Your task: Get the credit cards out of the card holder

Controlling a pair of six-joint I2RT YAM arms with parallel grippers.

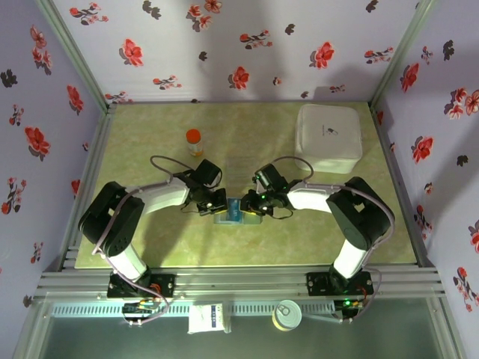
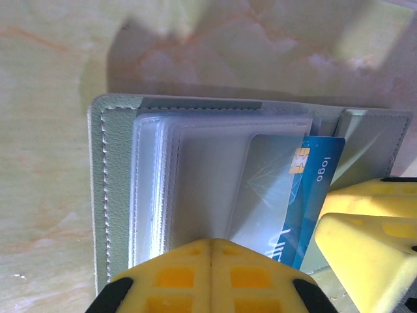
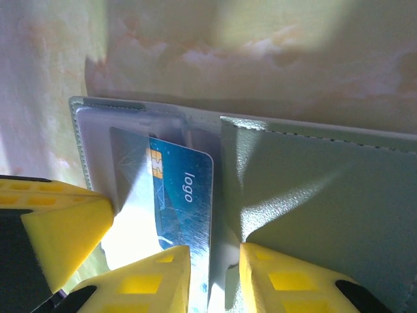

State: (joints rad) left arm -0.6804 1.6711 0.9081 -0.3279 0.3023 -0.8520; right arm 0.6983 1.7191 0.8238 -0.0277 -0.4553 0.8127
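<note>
The grey-green card holder (image 1: 227,218) lies open on the table between both grippers. In the left wrist view its clear inner sleeves (image 2: 195,169) fan up from the panel (image 2: 117,195). My left gripper (image 2: 212,242) is shut, pinching a clear sleeve. A blue credit card (image 2: 319,189) sticks partway out of a sleeve. In the right wrist view the blue card (image 3: 186,195) stands beside the holder's other panel (image 3: 326,189). My right gripper (image 3: 214,254) is open, with the card's edge and a pale flap in the gap between its fingers. Any other cards are hidden.
A big white rounded box (image 1: 329,137) sits at the back right. An orange-capped bottle (image 1: 194,141) stands at the back, left of centre. The right gripper's yellow fingers (image 2: 365,248) crowd the holder's right side, close to my left gripper (image 1: 215,202).
</note>
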